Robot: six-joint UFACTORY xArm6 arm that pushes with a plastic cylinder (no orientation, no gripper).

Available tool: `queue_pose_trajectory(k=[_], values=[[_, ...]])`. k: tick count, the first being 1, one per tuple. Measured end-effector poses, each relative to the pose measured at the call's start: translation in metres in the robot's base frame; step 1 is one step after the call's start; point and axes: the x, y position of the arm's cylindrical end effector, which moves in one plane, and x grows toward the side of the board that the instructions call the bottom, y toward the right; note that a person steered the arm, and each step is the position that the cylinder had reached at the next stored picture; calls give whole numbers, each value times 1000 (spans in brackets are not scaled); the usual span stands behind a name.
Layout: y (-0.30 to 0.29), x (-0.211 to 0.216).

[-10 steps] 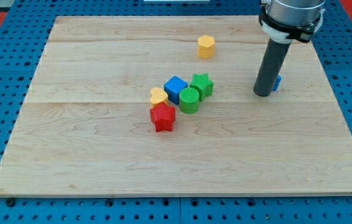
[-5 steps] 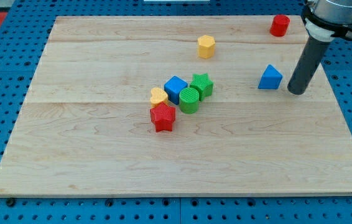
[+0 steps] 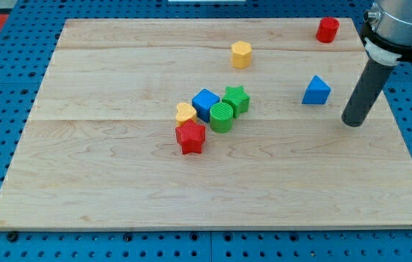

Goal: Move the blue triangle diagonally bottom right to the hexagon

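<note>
The blue triangle [image 3: 316, 90] lies on the wooden board at the view's right. The yellow hexagon [image 3: 241, 54] lies up and to the left of it, near the view's top. My tip [image 3: 352, 122] rests on the board to the right of and slightly below the blue triangle, apart from it by a small gap.
A red cylinder [image 3: 327, 30] sits near the board's top right corner. A cluster sits mid-board: blue cube [image 3: 206, 104], green star [image 3: 236, 99], green cylinder [image 3: 221, 116], a yellow block [image 3: 185, 113], red star [image 3: 191, 137]. The board's right edge [image 3: 402, 131] is close to my tip.
My tip moved from the triangle's left side around to its right, then slid slightly down and right. The blue triangle, hidden before, now shows.
</note>
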Motion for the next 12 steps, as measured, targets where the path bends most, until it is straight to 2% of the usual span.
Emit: queue_pose_trajectory(k=[2, 4, 9, 12], values=[[-3, 5], [-34, 5], [-26, -53], [-42, -58]])
